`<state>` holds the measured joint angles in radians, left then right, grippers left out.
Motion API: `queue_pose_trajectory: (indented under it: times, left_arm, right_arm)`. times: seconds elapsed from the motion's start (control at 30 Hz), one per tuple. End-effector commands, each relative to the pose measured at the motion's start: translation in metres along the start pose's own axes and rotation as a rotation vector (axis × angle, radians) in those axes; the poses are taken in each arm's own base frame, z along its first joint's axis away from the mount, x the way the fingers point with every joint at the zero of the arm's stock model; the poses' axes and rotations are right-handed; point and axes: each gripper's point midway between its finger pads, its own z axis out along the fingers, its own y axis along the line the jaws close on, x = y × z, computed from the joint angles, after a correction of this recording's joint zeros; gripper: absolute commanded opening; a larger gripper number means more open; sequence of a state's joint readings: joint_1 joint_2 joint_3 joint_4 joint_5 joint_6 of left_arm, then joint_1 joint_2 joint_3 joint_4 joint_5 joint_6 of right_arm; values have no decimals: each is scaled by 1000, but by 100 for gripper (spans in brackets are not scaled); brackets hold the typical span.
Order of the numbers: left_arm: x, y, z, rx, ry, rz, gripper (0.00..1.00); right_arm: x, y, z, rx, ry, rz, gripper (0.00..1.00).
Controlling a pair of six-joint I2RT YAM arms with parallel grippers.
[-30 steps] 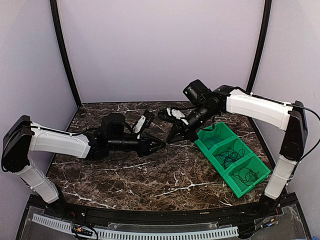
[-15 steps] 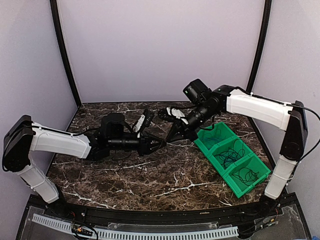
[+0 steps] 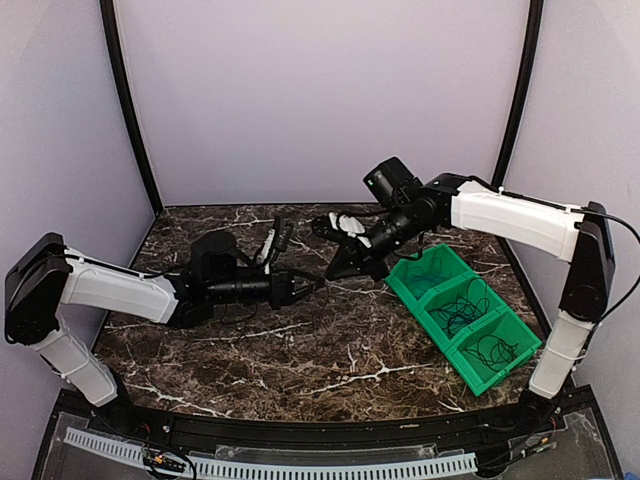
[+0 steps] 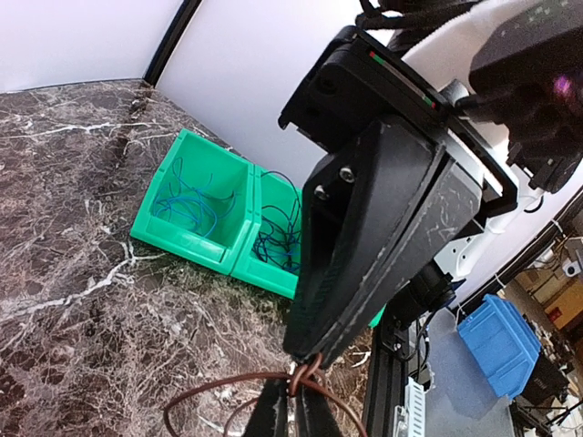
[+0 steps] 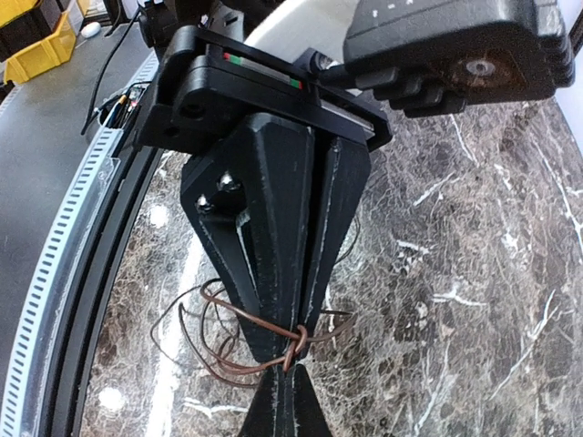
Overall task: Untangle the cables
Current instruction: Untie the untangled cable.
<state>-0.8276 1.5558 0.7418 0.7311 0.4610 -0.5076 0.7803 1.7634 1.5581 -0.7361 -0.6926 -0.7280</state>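
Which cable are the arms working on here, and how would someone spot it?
On the dark marble table, look near the middle, where the left gripper and right gripper meet tip to tip. Both pinch a thin brown cable that trails in loose loops. It is the only brown one; the blue cable and dark cables lie in the green bin.

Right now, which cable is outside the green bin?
The brown cable, pinched between the tips of the left gripper and right gripper. The blue cable and black cables lie in the green bin compartments.
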Motion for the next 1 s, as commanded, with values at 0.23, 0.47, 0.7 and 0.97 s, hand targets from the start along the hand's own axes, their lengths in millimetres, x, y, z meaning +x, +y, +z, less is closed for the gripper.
queue_pose_trajectory:
  times: [0.23,0.47,0.7,0.97]
  left_arm:
    - [-48,7,-36,128,-238,-179,7]
    - [-45,7,-37,234,-251,-265,8]
    - [-26,18,-31,77,-156,-129,12]
    - [-2,9,-17,9,7,-2,34]
  right_arm:
    - [13,19,2,-47,41,18,0]
    - [16,19,3,-42,41,23,0]
    - [14,16,2,-25,36,36,0]
    - [11,8,4,-8,32,48,0]
